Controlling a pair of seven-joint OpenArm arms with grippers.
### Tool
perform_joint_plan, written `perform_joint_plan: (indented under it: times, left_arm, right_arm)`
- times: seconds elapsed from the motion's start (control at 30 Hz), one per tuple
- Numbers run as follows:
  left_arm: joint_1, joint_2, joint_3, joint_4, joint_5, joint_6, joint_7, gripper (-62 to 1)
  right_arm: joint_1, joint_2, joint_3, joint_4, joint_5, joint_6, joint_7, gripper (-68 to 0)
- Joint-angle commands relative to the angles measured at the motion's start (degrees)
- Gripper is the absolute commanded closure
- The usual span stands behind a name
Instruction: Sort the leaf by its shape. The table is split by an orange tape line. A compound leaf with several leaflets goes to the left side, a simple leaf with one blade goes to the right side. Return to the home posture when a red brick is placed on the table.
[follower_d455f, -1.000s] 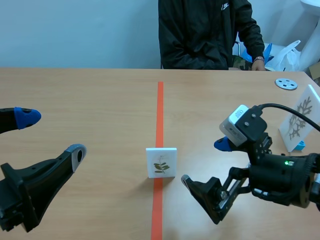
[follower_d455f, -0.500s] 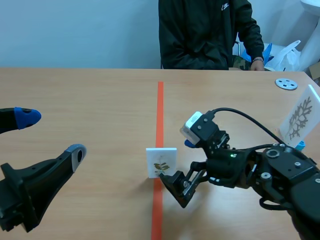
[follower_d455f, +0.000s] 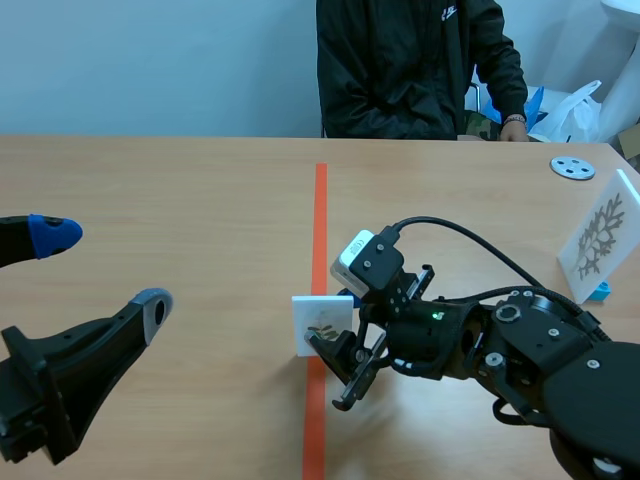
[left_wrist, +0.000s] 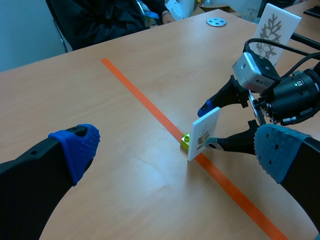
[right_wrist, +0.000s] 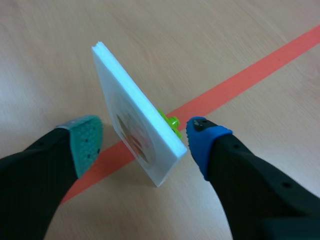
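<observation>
Right gripper (right_wrist: 144, 145), fingers spread, straddles the ungripped card (follower_d455f: 315, 318) on the tape (follower_d455f: 320, 220). Nothing sorted yet; left gripper (follower_d455f: 105, 268) gapes empty.

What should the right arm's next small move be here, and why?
Probably shut the right gripper on the leaf card. The right wrist view shows the card standing upright on the orange tape line, between the open fingers, with the teal pad on one side and the blue pad on the other, neither clearly pressing it yet.
</observation>
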Motion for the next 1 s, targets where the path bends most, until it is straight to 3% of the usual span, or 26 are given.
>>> perform_joint_plan:
  times: [0.0, 0.33, 0.5, 0.6, 0.77, 0.87, 0.97]
  left_arm:
    - [0.0, 0.13, 0.15, 0.7, -0.39, -0.11, -0.81, -62.3]
    - [-0.02, 0.13, 0.15, 0.7, -0.39, -0.11, -0.83, -62.3]
    - [-0.02, 0.13, 0.15, 0.7, -0.39, -0.11, -0.83, -62.3]
    - [-0.02, 0.13, 0.15, 0.7, -0.39, -0.11, -0.83, -62.3]
    - [-0.02, 0.13, 0.15, 0.7, -0.39, -0.11, -0.83, -62.3]
    - [-0.02, 0.13, 0.15, 0.7, -0.39, -0.11, -0.83, -62.3]
    - [-0.02, 0.13, 0.15, 0.7, -0.39, -0.11, -0.83, -62.3]
  right_arm:
    - [0.81, -0.02, 0.07, 1.07, 0.42, -0.02, 0.83, -31.2]
    - [0.81, -0.02, 0.07, 1.07, 0.42, 0.0, 0.81, -15.7]
    - [0.79, 0.0, 0.07, 1.07, 0.42, 0.0, 1.09, -14.4]
    - [0.79, 0.0, 0.07, 1.07, 0.42, 0.0, 1.33, -8.5]
    - [0.79, 0.02, 0.09, 1.07, 0.42, 0.0, 1.73, -7.6]
    - [0.79, 0.09, 0.09, 1.2, 0.42, 0.0, 1.97, -1.1]
    - [0.79, 0.15, 0.26, 1.36, 0.42, 0.0, 2.82, -1.3]
